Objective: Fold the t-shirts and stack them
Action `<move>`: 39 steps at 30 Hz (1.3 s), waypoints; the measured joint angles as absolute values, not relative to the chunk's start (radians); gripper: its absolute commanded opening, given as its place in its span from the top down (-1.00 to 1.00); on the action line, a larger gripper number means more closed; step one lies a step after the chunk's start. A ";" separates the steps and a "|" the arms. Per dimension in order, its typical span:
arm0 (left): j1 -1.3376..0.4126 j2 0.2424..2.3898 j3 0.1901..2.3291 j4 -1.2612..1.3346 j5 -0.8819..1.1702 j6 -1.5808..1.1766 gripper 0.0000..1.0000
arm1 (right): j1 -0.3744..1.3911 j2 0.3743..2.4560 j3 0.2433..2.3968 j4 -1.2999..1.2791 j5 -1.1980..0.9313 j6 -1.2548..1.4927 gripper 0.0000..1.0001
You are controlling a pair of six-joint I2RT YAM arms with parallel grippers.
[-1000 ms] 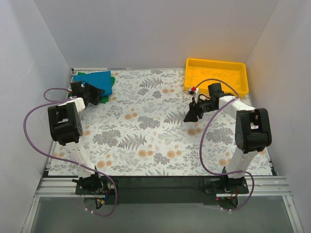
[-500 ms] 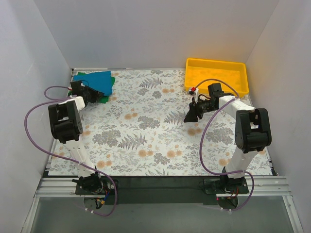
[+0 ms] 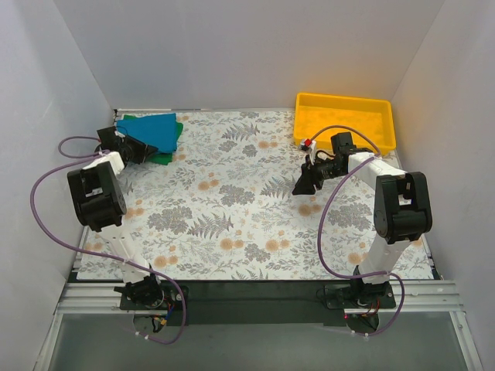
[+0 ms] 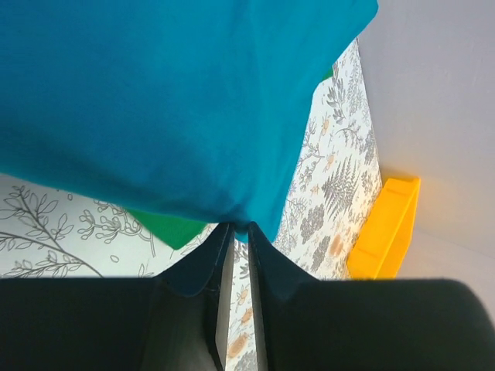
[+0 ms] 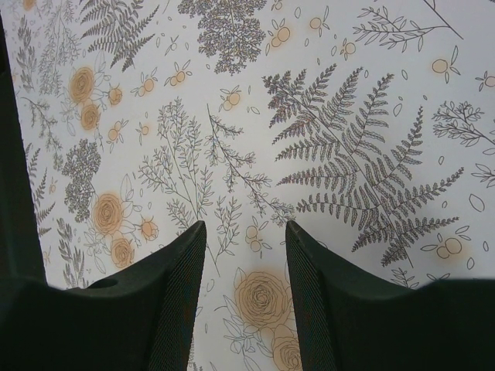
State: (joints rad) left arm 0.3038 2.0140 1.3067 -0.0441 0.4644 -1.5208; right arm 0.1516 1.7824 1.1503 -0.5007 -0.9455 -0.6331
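The folded teal-blue t-shirt (image 3: 155,129) lies on top of the bright green t-shirt (image 3: 165,158) at the table's far left corner; only green edges show. In the left wrist view the teal-blue shirt (image 4: 170,100) fills the top and a green corner (image 4: 174,228) pokes out beneath it. My left gripper (image 3: 135,147) is at the stack's near left edge, and its jaws (image 4: 240,230) are nearly closed on a fold of the teal cloth. My right gripper (image 3: 303,185) hovers open and empty over the flowered cloth (image 5: 246,232), far from the shirts.
A yellow plastic tray (image 3: 344,99) stands at the back right corner and also shows in the left wrist view (image 4: 387,224). White walls close in the table on the left, back and right. The flowered tablecloth (image 3: 232,209) covers the table.
My left arm has swung to the left and back, so its gripper now sits further left at the shirt stack's edge. The right arm has not moved.
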 measured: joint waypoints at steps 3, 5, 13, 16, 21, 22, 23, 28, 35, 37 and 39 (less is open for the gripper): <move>0.316 2.014 1.320 -0.067 0.493 -1.514 0.73 | 0.152 1.782 1.150 -0.501 -0.945 -0.633 -0.06; 0.323 2.014 1.334 -0.078 0.516 -1.510 0.70 | 0.152 1.782 1.150 -0.503 -0.945 -0.633 -0.05; 0.328 2.012 1.340 -0.074 0.634 -1.452 0.62 | 0.152 1.783 1.150 -0.507 -0.945 -0.635 -0.06; 0.326 2.003 1.326 -0.056 0.641 -1.451 0.78 | 0.152 1.785 1.150 -0.507 -0.945 -0.636 -0.06; 0.321 2.030 1.359 -0.013 0.645 -1.470 0.99 | 0.152 1.790 1.150 -0.508 -0.945 -0.636 -0.06; 0.318 2.045 1.379 -0.006 0.645 -1.473 0.99 | 0.152 1.791 1.150 -0.508 -0.945 -0.636 -0.06; 0.315 2.062 1.397 0.003 0.643 -1.474 0.99 | 0.152 1.791 1.150 -0.508 -0.945 -0.636 -0.06; 0.296 2.137 1.428 0.021 0.629 -1.473 0.99 | 0.152 1.795 1.150 -0.514 -0.945 -0.637 -0.06; 0.286 2.181 1.361 0.018 0.625 -1.459 0.93 | 0.152 1.803 1.151 -0.524 -0.945 -0.638 -0.06; 0.286 2.182 1.360 0.024 0.632 -1.455 0.87 | 0.152 1.805 1.152 -0.524 -0.945 -0.640 -0.06; 0.286 2.181 1.359 0.040 0.641 -1.451 0.81 | 0.152 1.805 1.153 -0.525 -0.945 -0.641 -0.06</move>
